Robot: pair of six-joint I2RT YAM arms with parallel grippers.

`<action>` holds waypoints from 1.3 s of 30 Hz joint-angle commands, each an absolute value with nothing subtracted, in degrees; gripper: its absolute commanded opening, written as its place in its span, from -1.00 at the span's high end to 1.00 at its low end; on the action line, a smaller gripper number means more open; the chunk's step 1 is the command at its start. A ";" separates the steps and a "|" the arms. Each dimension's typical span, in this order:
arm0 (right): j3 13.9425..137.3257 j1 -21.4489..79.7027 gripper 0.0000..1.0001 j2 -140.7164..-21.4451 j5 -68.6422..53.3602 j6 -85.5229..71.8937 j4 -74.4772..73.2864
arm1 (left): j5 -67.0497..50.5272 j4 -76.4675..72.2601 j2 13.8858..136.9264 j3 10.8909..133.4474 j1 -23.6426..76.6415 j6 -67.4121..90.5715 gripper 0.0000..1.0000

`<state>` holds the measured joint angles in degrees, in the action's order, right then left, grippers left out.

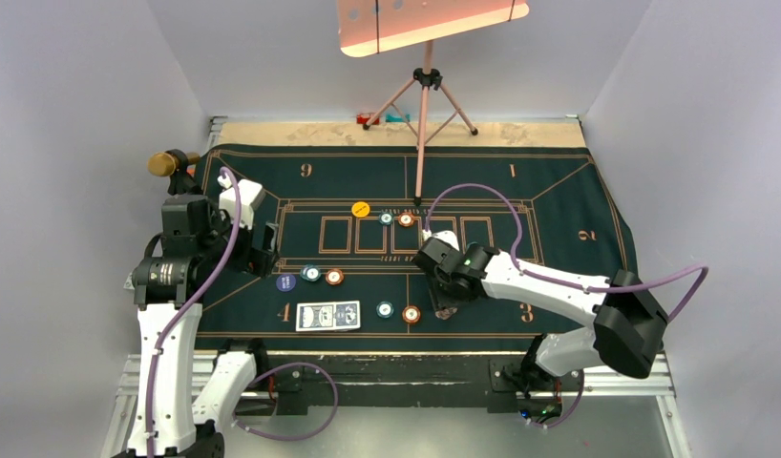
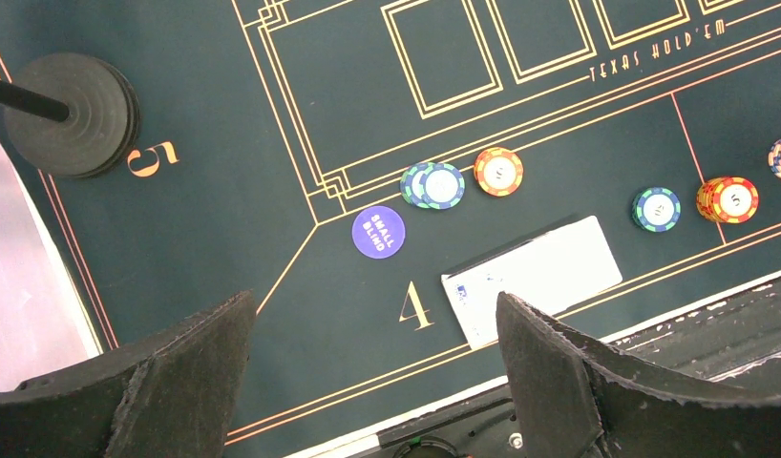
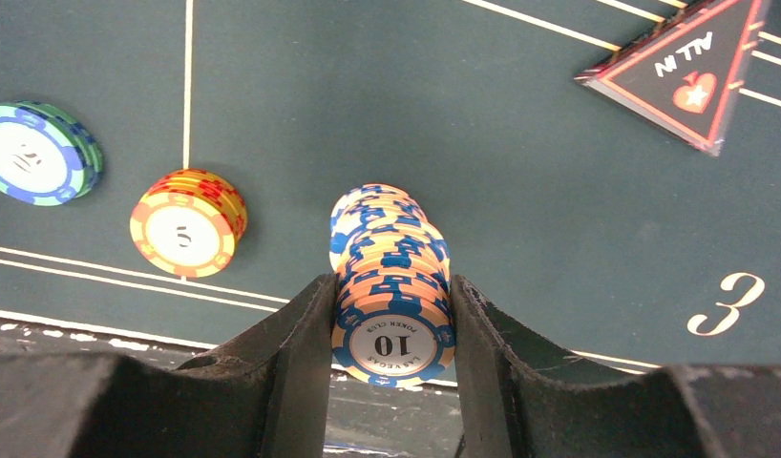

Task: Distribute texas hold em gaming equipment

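— What has your right gripper (image 3: 391, 296) got?
— It is clamped on a stack of orange-and-blue chips (image 3: 389, 239), a finger on each side, at the mat's (image 3: 559, 191) 5 o'clock by the number 3. An orange-brown stack (image 3: 186, 224) sits at its 9 o'clock and the red triangular marker (image 3: 687, 72) at 1 o'clock, both apart from it.
— And the left?
— My left gripper (image 2: 374, 305) hangs spread wide, holding nothing, over the mat's 8 o'clock. The playing cards (image 2: 532, 279) lie flat at its 3 o'clock.
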<state>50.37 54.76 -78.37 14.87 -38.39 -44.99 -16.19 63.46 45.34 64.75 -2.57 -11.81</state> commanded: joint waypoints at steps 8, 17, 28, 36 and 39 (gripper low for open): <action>59.49 54.84 1.00 -77.63 17.83 -38.72 -50.32 | -16.00 61.25 44.82 64.51 -2.85 -12.75 -1.00; 74.57 54.84 1.00 -88.33 15.73 -34.05 -45.74 | -16.77 61.09 45.57 65.48 -2.85 -11.41 -0.99; 108.07 55.83 1.00 -119.27 11.28 -28.84 -43.22 | -14.95 60.62 45.46 64.97 -2.82 -8.41 -0.99; 118.74 56.87 1.00 -131.34 8.43 -28.02 -40.93 | -14.07 60.71 44.10 64.07 -2.84 -7.86 -0.99; 120.81 56.95 1.00 -133.88 7.17 -28.09 -40.36 | -14.82 61.21 44.47 64.10 -2.85 -8.15 -0.99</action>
<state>116.18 56.66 -133.29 9.32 -28.95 -42.48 -14.55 62.02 44.60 64.12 -2.57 -8.99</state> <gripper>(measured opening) 0.461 0.997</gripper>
